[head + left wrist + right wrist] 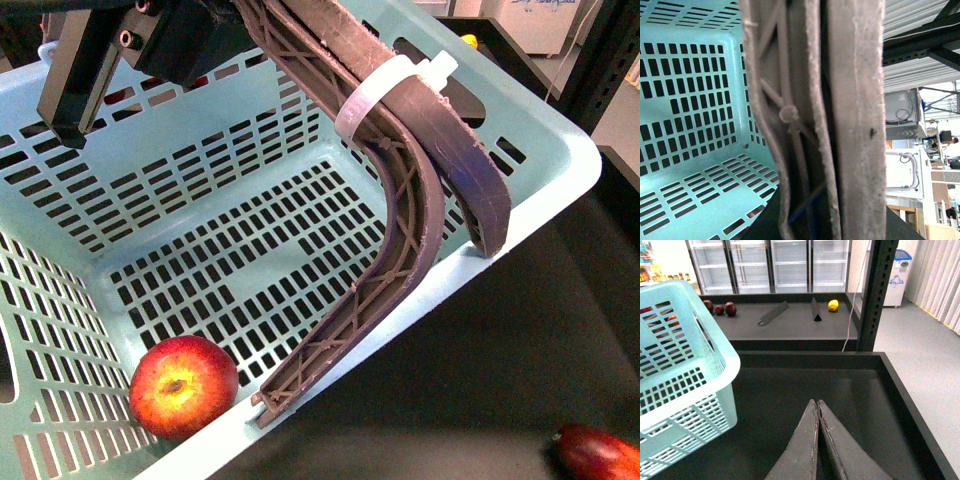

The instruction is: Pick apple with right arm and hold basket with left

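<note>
Left gripper [378, 326] is clamped onto the rim of the pale blue slotted plastic basket [545, 185].
Round red-and-yellow apple [183, 387] lies inside the basket's corner; right gripper [817, 407], pressed together and empty, hangs over a black tray [790, 385].

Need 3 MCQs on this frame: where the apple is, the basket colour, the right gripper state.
1. Where is the apple?
A) in the right gripper
B) inside the basket
C) balanced on the basket's rim

2. What colour is the basket?
A) pale blue-green
B) yellow
C) red

3. What state is the right gripper in?
A) wide open
B) shut on the apple
C) shut, holding nothing

Answers:
1 B: the apple lies in a corner of the basket's slotted floor.
2 A: its walls and rim are pale turquoise in every view.
3 C: the right wrist view shows its fingers pressed together with nothing between them.
</note>
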`<state>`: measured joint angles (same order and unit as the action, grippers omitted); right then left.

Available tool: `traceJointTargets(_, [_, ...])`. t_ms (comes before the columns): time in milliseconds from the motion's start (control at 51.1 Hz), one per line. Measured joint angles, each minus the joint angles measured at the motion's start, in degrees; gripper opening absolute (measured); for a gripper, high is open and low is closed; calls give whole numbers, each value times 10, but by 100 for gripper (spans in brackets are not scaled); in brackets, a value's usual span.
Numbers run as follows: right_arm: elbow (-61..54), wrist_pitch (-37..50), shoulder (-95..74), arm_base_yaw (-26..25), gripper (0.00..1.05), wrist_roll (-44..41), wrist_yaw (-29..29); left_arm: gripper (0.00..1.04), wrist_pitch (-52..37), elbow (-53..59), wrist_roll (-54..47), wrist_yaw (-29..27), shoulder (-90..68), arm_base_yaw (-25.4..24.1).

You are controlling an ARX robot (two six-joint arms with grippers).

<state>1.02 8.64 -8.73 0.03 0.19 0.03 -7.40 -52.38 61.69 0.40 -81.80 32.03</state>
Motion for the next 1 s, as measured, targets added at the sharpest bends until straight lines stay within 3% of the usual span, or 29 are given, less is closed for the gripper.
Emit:
traceJointTargets(98, [0,-78,65,0,2,0,0,16,0,0,0,0,0,0])
traceJointTargets(274, [0,-85,83,0,3,-1,0,16,0,0,-1,-1,0,0])
traceJointTargets(528, [0,-85,83,0,49,0,0,16,0,0,1,0,0,0])
traceJointTargets(841, [0,-85,83,0,95,0,0,16,0,0,0,-1,0,0])
traceJointTargets(959, [0,-85,83,0,96,0,0,16,0,0,1,0,0,0])
traceJointTargets(978, [0,-85,83,0,96,0,0,16,9,-3,6,-20,-1,3])
traceJointTargets(998, [0,-85,83,0,96,0,0,16,46,-19,15,-76,-4,11])
